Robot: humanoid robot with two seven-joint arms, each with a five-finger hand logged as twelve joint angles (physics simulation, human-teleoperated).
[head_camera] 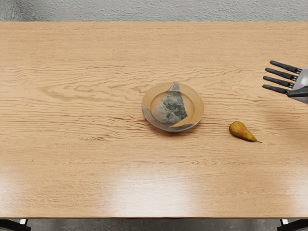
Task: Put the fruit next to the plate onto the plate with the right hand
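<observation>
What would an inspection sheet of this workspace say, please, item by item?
Surface: wooden table, light grain, with a soft glare near the front edge.
Job's things: pear lies on its side on the table, right of the plate and apart from it; not yet on the plate.
Clutter: nothing seen.
Grippers: right hand at the right edge, up and right of the pear, fingers spread, holding nothing; left hand not in view.
Cables: nothing seen.
Surroundings: grey floor beyond the far edge; dark supports at the bottom corners.
</observation>
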